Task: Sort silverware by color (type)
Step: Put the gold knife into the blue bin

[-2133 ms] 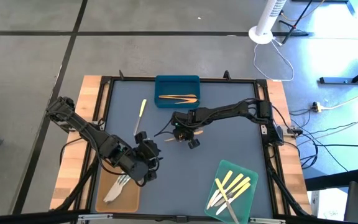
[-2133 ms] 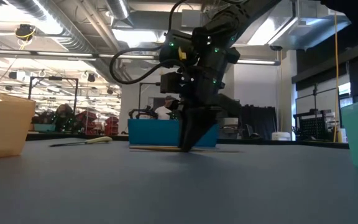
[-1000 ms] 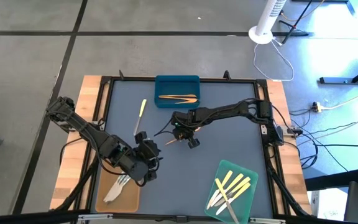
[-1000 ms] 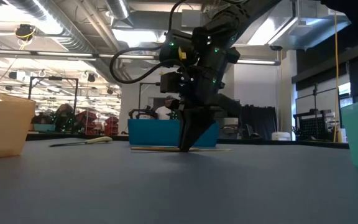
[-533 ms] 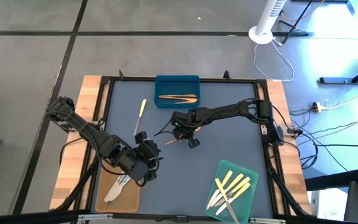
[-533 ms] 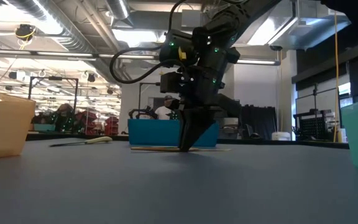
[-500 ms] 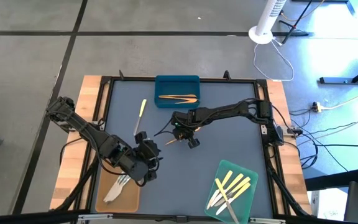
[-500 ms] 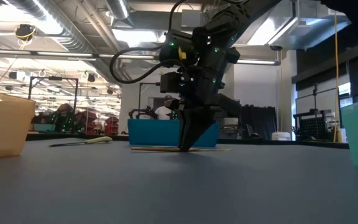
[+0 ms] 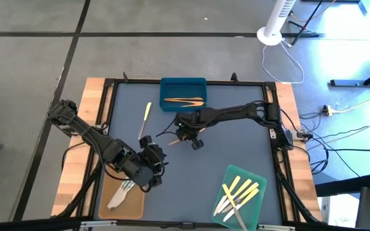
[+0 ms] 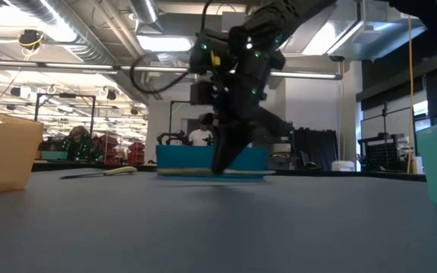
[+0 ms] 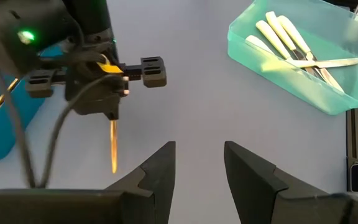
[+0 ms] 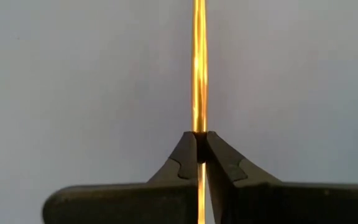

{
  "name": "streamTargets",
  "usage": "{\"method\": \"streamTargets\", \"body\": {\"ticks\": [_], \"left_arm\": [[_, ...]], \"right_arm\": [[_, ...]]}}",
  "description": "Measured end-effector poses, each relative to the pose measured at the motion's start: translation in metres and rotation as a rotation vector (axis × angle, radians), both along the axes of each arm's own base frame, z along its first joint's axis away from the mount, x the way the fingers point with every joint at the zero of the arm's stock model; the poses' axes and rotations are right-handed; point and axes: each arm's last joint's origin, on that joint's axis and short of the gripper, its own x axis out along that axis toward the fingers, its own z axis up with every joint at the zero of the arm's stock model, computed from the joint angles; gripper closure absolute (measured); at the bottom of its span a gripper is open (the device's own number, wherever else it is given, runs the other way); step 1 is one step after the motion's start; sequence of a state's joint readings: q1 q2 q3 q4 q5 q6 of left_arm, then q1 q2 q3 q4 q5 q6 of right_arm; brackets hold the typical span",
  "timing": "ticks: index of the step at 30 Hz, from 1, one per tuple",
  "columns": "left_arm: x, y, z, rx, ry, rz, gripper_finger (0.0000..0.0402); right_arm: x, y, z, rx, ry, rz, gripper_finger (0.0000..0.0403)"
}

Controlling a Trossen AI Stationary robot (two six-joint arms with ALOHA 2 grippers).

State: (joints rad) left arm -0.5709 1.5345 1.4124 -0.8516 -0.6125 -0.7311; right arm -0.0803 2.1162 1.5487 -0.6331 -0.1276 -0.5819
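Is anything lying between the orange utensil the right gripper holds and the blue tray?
Nothing visible. The right gripper is shut on the orange utensil, and only bare mat separates it from the blue tray.

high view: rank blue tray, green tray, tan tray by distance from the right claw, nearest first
1. Blue tray: at the table's far edge, right beside the right claw, which is shut on a brown utensil.
2. Green tray: near right corner, clearly farther.
3. Tan tray: near left, by the left claw. Its gap over the green tray is small, so treat 2 and 3 as nearly tied.
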Motion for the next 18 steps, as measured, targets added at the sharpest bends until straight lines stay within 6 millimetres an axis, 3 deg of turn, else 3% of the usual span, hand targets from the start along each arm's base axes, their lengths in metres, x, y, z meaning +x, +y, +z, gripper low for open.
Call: {"method": "streamTargets", "body": {"ticks": [18], "left_arm": [[0.0, 0.0, 0.0, 0.0, 0.0, 0.0, 0.0271]], "right_arm": [[0.022, -0.002, 0.048, -0.018, -0.139, -0.003, 0.0402]]}}
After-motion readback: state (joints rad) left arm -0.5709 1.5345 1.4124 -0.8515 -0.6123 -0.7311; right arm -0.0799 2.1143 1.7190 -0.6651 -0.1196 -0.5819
